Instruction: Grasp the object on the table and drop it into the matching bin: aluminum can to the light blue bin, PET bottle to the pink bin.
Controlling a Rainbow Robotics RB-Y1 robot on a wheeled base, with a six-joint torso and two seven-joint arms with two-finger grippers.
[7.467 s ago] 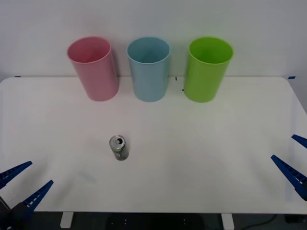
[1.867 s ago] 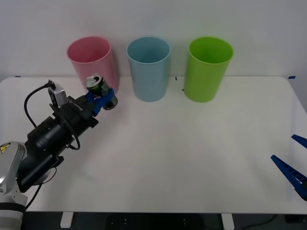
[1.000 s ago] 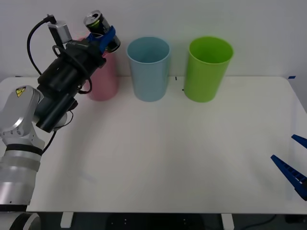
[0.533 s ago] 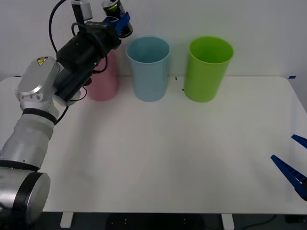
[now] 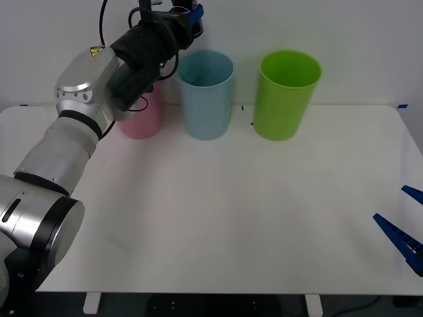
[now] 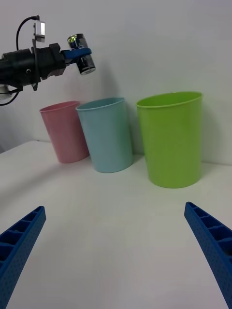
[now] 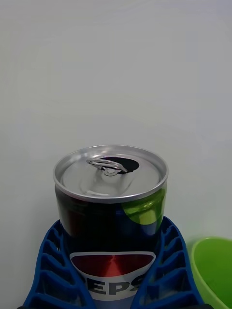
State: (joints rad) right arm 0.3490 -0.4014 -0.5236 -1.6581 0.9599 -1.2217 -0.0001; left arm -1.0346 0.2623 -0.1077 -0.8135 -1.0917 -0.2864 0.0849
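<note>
1. Grasp and lift judged done: can point(image 6: 83, 59) held high in the air by the left gripper point(image 6: 77, 54), off the table point(image 5: 218, 218)
2. Blue ribbed fingers point(image 7: 48, 270) clamped round the lower half of the can, pull-tab top up and open at the mouth; closed on it, not slack
3. Held up near the light blue bin point(image 5: 205, 94), above its rim on the side toward the pink bin point(image 6: 65, 131); whether squarely over the opening cannot be told
4. Left to do, by judgement: centre over the blue opening, then release; drop not yet made
5. Right gripper point(image 6: 116, 251) parked low at the near right edge of the table, fingers spread wide, nothing between them
6. Can: small metal cylinder, shiny silver lid with raised rim, dark printed side with a red and blue logo and a green patch; smooth and hard, likely light and likely to slip if the squeeze eases
7. Bins: tall smooth plastic cups, round rims, tapering downward; pink, pale blue and a lime green bin point(image 5: 285, 96) in a row at the far edge, near one another, against a plain pale wall
8. Table: wide white top, flat and matt, rounded corners
</note>
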